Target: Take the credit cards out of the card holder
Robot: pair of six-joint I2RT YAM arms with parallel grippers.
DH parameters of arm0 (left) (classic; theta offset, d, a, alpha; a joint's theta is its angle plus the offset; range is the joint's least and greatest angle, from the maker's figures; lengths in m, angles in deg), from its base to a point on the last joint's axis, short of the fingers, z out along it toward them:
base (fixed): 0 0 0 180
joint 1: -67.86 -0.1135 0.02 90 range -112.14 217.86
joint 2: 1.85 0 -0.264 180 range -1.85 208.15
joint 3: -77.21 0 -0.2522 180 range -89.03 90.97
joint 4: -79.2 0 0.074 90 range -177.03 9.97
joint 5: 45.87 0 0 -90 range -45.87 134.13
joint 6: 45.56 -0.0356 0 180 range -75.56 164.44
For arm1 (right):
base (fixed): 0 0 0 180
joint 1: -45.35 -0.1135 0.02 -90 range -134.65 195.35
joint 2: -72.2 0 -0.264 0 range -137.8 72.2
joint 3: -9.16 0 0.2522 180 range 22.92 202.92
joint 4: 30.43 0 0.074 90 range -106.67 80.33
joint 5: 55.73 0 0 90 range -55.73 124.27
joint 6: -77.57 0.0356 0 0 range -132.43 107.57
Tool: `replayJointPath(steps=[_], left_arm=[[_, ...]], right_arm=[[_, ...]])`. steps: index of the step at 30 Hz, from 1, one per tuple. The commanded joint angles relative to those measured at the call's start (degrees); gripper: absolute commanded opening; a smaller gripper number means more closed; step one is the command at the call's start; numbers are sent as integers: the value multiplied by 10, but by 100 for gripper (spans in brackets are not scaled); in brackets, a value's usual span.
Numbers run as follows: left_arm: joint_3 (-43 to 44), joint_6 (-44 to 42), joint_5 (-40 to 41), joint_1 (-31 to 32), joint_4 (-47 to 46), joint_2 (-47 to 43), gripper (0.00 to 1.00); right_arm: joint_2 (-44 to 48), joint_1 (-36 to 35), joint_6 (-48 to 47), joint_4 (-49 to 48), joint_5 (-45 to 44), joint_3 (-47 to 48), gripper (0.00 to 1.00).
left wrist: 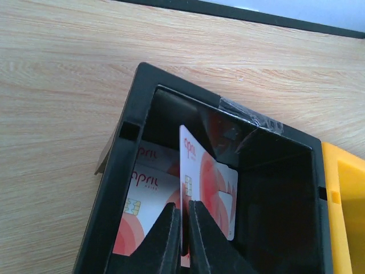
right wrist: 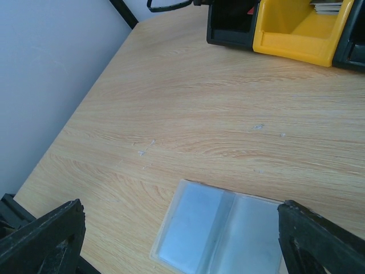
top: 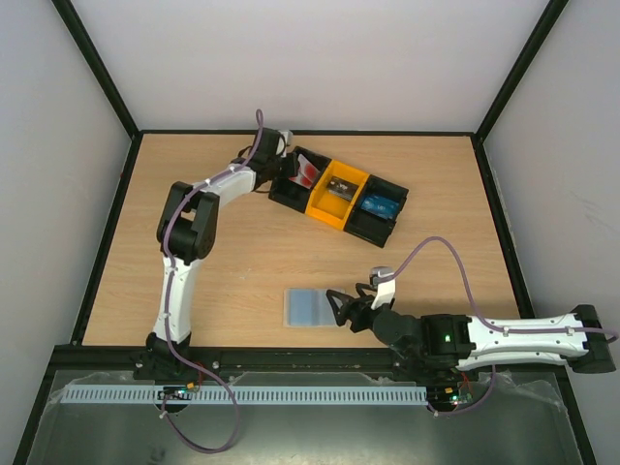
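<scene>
The card holder [top: 308, 308] [right wrist: 222, 231] lies flat on the table, a pale grey-blue translucent sleeve with no card showing through it. My right gripper [top: 339, 308] [right wrist: 181, 240] hovers at its right end, open wide, with nothing between its fingers. My left gripper [top: 288, 167] [left wrist: 185, 228] reaches into the left black compartment of the tray [top: 291, 197] [left wrist: 114, 188]. Its jaws stand close together on a red-and-white credit card [left wrist: 208, 182] held on edge. Two more credit cards [left wrist: 145, 194] lie flat in that compartment.
The tray has a yellow middle compartment [top: 339, 191] [right wrist: 296, 34] holding a small item, and a black right compartment with a blue object [top: 380, 205]. Walls with black frame edges surround the table on the left, far and right sides.
</scene>
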Motion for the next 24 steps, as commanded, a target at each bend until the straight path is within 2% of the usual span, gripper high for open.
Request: replayJointPath(steps=[1, 7, 10, 24], left_arm=[[31, -13, 3, 2, 14, 10, 9], [35, -13, 11, 3, 16, 10, 16], [36, -11, 11, 3, 18, 7, 23], [36, -3, 21, 4, 38, -55, 31]], right_arm=[[17, -5, 18, 21, -27, -7, 89], [24, -5, 22, 23, -26, -11, 90], [26, -5, 24, 25, -26, -10, 90], [38, -5, 41, 9, -20, -23, 89]])
